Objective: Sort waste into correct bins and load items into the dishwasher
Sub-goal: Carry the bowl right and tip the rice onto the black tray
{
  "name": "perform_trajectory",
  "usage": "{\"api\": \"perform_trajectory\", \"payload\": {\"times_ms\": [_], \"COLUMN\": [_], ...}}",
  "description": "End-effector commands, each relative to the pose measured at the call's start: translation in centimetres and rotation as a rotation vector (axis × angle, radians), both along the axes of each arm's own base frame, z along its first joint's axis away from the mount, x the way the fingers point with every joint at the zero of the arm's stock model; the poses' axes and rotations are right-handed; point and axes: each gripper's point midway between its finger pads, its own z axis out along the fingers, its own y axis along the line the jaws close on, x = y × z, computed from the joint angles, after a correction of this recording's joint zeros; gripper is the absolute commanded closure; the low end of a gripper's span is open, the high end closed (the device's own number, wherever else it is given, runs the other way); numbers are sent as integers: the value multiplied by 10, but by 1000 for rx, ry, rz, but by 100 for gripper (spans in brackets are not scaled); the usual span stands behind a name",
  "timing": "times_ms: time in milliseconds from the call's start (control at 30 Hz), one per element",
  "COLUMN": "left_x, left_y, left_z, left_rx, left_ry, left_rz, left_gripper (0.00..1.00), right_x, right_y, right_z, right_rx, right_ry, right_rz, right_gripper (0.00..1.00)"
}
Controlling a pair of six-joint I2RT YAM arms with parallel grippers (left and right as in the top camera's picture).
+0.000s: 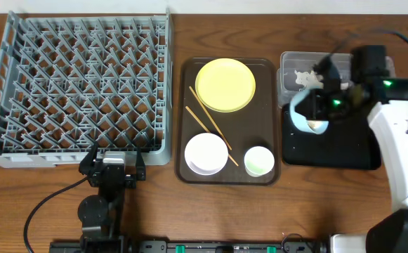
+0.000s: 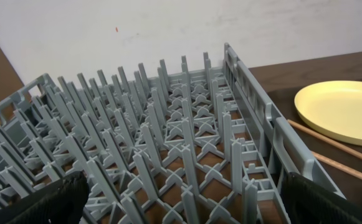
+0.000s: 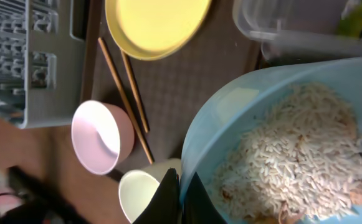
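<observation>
My right gripper (image 1: 317, 107) is shut on the rim of the light blue bowl (image 1: 300, 117), which hangs tilted over the left end of the flat black tray (image 1: 330, 147). In the right wrist view the bowl (image 3: 274, 106) holds rice-like food scraps (image 3: 299, 155), and the gripper (image 3: 184, 194) pinches its rim. The clear tub (image 1: 291, 70) behind holds white paper (image 1: 305, 79) and a green wrapper (image 3: 360, 20). My left gripper (image 1: 112, 167) stands open at the front edge of the grey dish rack (image 1: 77, 84), its fingers (image 2: 50, 202) wide apart over the pegs (image 2: 168, 143).
The brown serving tray (image 1: 189, 119) carries the yellow plate (image 1: 225, 85), two chopsticks (image 1: 207, 123), the white bowl (image 1: 206, 153) and the small white cup (image 1: 259, 161). A black cable (image 1: 42, 211) runs along the table's front left.
</observation>
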Motion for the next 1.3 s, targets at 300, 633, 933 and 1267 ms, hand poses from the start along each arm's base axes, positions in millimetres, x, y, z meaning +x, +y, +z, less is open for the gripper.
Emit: {"api": "perform_trajectory", "payload": {"times_ms": [300,633,933,1267], "left_x": [-1,-1,-1,-1], "left_y": [-3,-3,-3,-3], "left_z": [-15,-15,-15,-15], "left_rx": [5,5,5,5], "left_ry": [47,47,47,47], "left_rz": [-19,-19,-19,-19], "left_gripper": [1,1,1,1], "right_x": [-11,-11,-16,-21], "right_y": [-14,-58,-88,-99], "right_z": [10,6,-11,-15], "right_rx": [603,718,809,880], "right_ry": [-124,-199,-327,-319], "right_rz": [-55,-190,-233,-282], "right_gripper": [99,99,99,98]}}
